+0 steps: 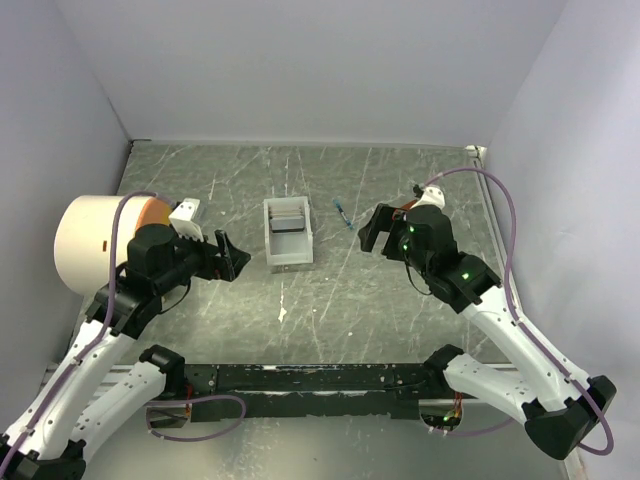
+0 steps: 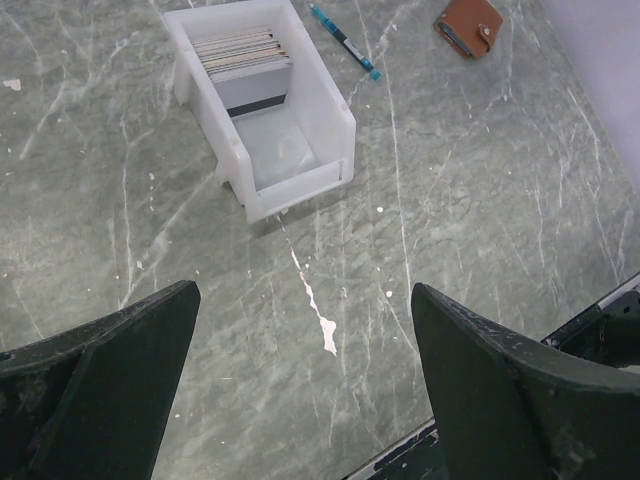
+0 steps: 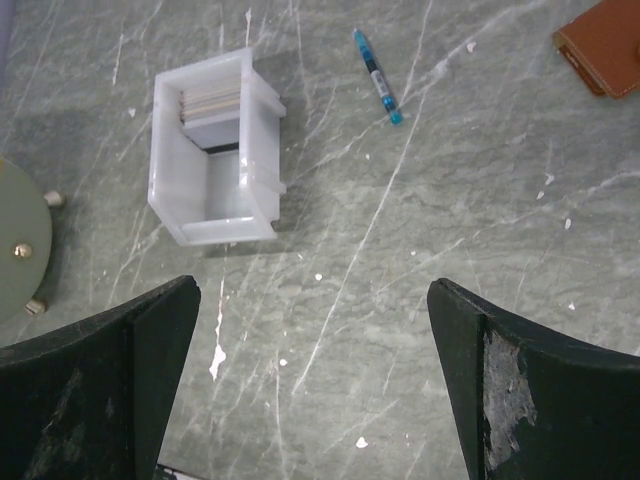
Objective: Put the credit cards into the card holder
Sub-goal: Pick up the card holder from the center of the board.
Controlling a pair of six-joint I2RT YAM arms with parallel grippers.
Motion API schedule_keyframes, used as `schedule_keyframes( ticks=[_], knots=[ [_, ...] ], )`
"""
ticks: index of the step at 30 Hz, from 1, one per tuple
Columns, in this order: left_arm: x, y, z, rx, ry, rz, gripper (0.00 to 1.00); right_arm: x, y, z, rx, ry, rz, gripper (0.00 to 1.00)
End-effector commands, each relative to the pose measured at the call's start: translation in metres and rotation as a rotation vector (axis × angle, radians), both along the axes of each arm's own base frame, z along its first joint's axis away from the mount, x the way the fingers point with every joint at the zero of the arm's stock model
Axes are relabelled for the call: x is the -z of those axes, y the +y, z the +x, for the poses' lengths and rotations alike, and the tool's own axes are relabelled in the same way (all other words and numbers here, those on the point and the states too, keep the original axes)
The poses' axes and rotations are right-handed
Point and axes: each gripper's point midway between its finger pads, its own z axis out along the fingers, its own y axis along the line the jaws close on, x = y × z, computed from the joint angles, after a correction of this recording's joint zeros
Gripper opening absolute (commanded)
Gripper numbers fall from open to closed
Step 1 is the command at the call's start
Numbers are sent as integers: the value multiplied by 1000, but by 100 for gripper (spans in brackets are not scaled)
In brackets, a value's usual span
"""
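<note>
Hovering over the table, my left gripper [image 2: 305, 300] and right gripper [image 3: 312, 295] both gape wide, empty. The credit cards [image 2: 243, 52] stand in a white box [image 2: 335, 100] ahead of my left fingers; the card holder [image 2: 469, 24] lies farther ahead, to the right.

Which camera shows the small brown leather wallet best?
The left wrist view: the small brown leather wallet shows nearly whole, snap tab visible. The right wrist view cuts it off at the frame edge; from above, the right arm hides nearly all of it.

One box [image 2: 300, 185], one pen [image 2: 343, 38], one card holder [image 2: 469, 24] and one white drum [image 1: 88, 245] are lying out. Cards [image 2: 240, 52] are sitting in one stack, too tightly packed to count.
</note>
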Motion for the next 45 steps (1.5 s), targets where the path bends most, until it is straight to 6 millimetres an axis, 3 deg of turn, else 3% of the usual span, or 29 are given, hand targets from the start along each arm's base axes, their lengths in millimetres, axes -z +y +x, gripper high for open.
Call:
schedule_keyframes(
  ticks=[1,6,8,11,14,18,22,30,38,44,45],
  knots=[
    [-10,-2,2,15,-34,-12,100,-3,-9,16,79,-48,-14,100],
    [-6,-4,0,31,-51,-26,100,1,-15,41,157,-66,-97,100],
    [-2,-2,1,17,-50,-25,100,14,-18,51,191,-35,-153,100],
    [4,1,4,-11,-35,-23,99,17,-24,70,261,-4,-245,99],
    [-1,2,5,-18,-48,-27,100,31,-32,89,302,23,-368,96],
    [-2,4,6,-34,-70,-39,100,53,-49,113,349,66,-420,93],
    [-2,1,5,-29,-64,-60,100,74,-83,139,411,104,-367,89],
    [7,1,8,-32,-18,-25,99,105,-150,175,597,184,-358,65],
    [4,5,7,-40,-40,-23,99,144,-180,206,675,283,-454,57],
    [1,6,5,-41,-59,-27,100,168,-181,225,662,339,-459,53],
    [0,6,5,-40,-60,-27,100,180,-183,225,665,367,-468,52]
  ],
)
